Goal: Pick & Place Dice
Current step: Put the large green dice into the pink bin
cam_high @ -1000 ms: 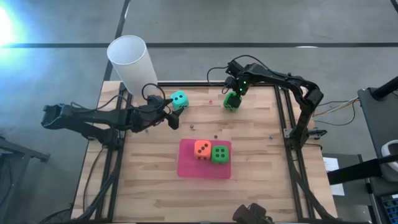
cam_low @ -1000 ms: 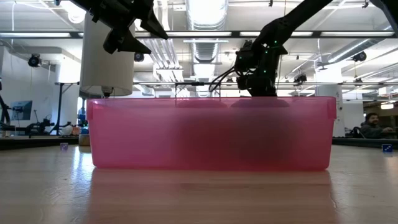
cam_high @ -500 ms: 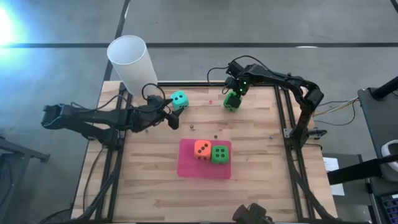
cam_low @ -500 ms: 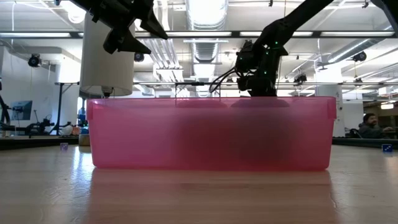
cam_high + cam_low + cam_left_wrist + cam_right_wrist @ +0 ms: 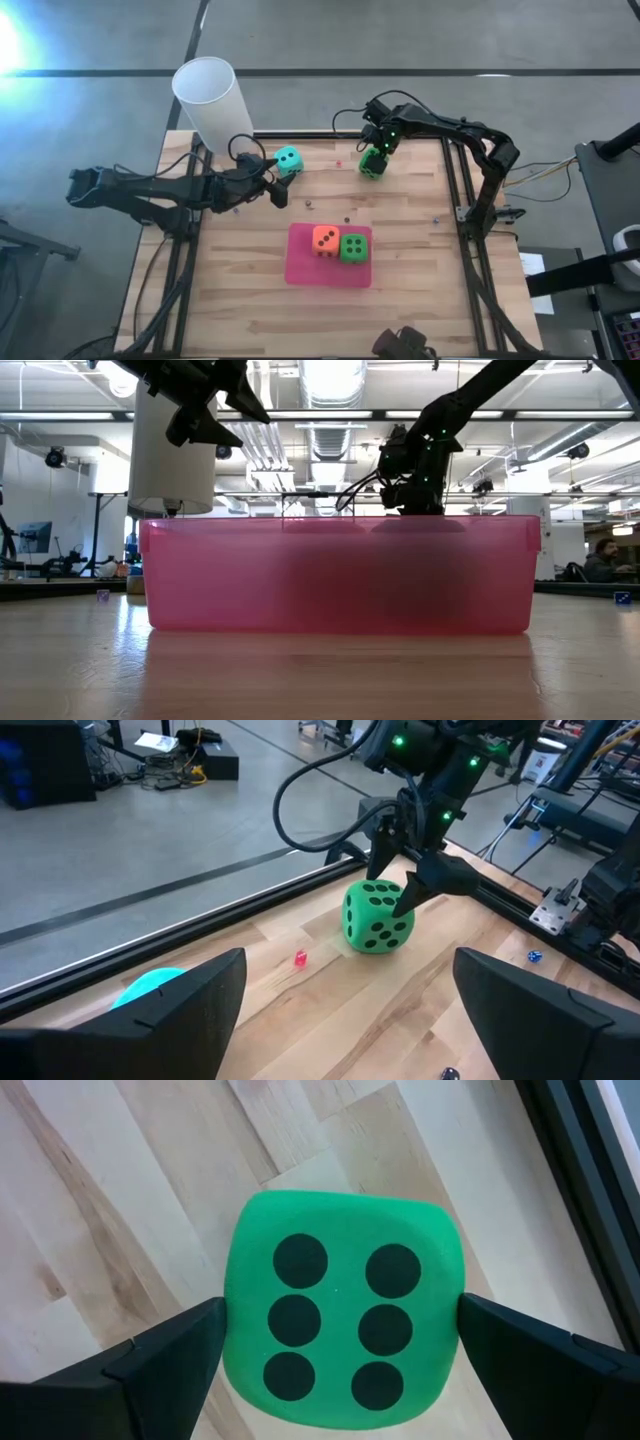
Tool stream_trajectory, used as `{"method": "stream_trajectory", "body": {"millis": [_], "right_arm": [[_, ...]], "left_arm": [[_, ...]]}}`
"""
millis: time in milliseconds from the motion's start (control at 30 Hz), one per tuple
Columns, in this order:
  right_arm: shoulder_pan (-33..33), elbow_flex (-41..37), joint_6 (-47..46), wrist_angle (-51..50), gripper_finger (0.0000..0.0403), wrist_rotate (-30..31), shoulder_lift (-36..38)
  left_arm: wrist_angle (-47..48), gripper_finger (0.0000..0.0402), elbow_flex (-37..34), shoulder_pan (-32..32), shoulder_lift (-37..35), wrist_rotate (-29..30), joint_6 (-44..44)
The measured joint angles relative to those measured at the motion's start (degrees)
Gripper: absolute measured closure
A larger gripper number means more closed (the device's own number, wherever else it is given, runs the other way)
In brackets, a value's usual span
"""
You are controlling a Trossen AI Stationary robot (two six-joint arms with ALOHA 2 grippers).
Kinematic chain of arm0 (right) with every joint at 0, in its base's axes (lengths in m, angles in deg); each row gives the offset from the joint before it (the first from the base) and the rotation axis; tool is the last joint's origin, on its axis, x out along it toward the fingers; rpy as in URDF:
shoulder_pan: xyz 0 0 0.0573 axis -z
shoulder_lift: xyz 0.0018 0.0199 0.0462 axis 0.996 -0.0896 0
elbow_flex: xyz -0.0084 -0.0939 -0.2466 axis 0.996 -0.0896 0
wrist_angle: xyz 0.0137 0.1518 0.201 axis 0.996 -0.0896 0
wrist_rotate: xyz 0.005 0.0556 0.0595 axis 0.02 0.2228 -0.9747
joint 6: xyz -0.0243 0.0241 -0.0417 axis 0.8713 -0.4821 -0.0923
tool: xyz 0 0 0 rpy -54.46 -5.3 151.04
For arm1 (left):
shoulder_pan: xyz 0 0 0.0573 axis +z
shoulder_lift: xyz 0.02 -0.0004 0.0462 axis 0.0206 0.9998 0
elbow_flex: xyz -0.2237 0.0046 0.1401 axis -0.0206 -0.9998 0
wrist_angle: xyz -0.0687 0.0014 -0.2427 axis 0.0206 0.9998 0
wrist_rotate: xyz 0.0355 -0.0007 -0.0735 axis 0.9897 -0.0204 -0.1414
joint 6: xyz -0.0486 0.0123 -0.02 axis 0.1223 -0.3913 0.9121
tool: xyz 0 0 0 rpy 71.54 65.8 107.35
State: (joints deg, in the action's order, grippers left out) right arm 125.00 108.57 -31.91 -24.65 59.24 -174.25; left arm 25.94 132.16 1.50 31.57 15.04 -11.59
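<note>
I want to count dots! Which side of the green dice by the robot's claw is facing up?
The six. In the right wrist view the green dice shows six dark dots on top, sitting flat on the wooden table.

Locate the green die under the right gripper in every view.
High: green die, far edge, right of centre.
Low: not visible; the pink tray blocks it.
Left wrist: centre.
Right wrist: centre, six pips up.
Shared landmark: right gripper, straddling it.

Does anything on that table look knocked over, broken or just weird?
Nothing looks damaged or spilled. The orange die and a green die sit on the pink mat. The teal die and another green die sit apart near the far edge, beside tiny specks.
</note>
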Motion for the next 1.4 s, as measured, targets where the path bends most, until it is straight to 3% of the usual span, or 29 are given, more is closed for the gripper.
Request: {"method": "stream_trajectory", "body": {"millis": [267,633,1000,1400], "right_arm": [[0.00,-0.04,0.11,0.04,0.0021,0.20,0.20],[-0.13,-0.04,-1.31,0.15,0.0072,0.35,0.22],[-0.13,-0.14,-1.33,0.20,0.0052,0.41,0.68],[-0.15,-0.22,-1.56,0.12,0.0060,0.50,1.66]], "left_arm": [[0.05,0.0044,0.00,0.00,0.00,-0.01,0.00],[0.05,0.0039,0.00,-0.02,0.00,-0.01,0.00],[0.05,0.0048,0.00,-0.07,0.00,-0.02,0.00],[0.05,0.0043,0.00,-0.07,0.00,-0.02,0.00]]}}
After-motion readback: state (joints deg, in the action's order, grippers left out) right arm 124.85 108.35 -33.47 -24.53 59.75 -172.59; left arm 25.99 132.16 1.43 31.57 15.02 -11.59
